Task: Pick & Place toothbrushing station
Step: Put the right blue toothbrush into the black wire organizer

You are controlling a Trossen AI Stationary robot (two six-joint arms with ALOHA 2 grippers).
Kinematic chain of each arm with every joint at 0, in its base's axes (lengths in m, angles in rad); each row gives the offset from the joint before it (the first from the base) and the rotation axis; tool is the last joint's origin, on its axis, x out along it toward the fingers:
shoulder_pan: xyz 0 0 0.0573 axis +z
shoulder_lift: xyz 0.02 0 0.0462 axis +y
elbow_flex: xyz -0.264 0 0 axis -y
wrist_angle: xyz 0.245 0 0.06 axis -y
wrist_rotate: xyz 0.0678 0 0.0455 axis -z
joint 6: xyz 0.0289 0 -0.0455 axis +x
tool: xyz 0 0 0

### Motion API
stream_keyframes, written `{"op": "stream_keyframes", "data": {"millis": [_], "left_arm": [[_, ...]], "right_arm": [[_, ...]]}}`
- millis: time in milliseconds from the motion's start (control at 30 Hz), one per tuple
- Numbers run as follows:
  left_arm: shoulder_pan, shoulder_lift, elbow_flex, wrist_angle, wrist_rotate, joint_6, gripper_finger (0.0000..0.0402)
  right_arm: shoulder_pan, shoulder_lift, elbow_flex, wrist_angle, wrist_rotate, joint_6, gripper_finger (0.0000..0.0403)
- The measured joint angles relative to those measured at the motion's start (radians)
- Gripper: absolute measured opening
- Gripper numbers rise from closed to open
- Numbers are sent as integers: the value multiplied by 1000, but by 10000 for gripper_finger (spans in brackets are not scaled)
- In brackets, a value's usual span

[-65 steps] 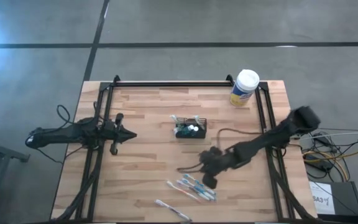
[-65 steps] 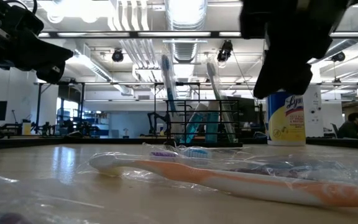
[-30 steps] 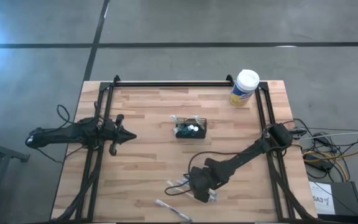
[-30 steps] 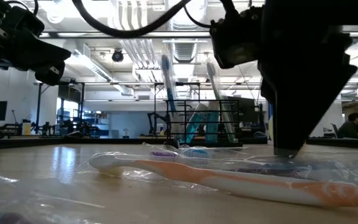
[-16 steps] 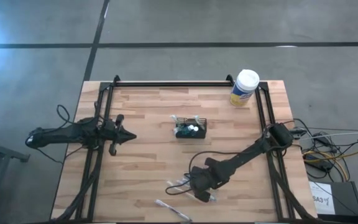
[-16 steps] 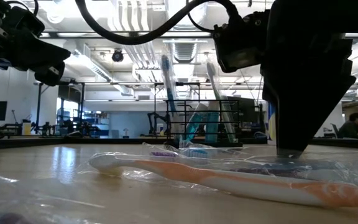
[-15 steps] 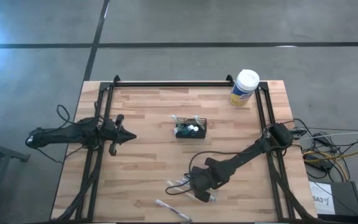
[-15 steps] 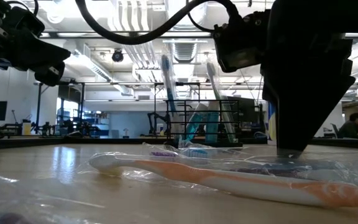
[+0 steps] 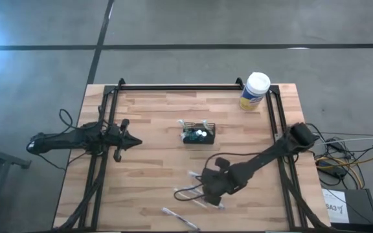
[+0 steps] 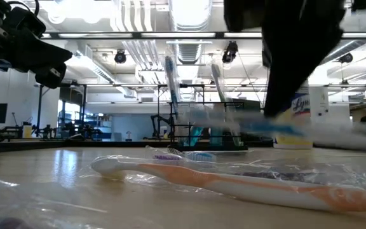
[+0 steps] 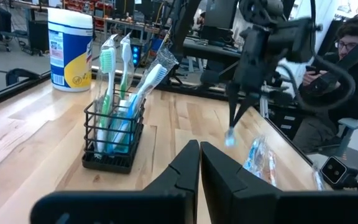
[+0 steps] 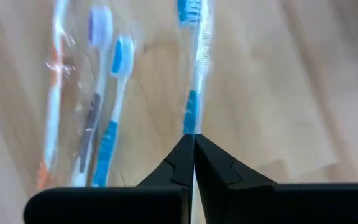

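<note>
- Light butcher-block wooden table with black frame rails stands on a grey concrete floor; the low view shows an open hall with ceiling light strips behind it.
- Small black rectangular mesh-sided caddy sits near the table's centre, holding upright toothbrushes.
- White-lidded round canister with a yellow label stands at the far right corner; "Ly" is legible on it.
- Right end effector is clamped on a blue-and-clear wrapped toothbrush, held above the table over loose wrapped toothbrushes.
- Left end effector, fingers together, waits at the table's left side.
- Seated person is visible beyond the table.
</note>
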Motion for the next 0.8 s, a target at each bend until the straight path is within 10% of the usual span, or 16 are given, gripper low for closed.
{"op": "stream_keyframes", "data": {"millis": [433,800], "left_arm": [[-2,0,-4,60,148,62,9],[-61,132,-51,328,242,60,19]], "right_arm": [[80,-232,-92,25,263,-49,8],[132,-475,-515,672,359,-266,8]]}}
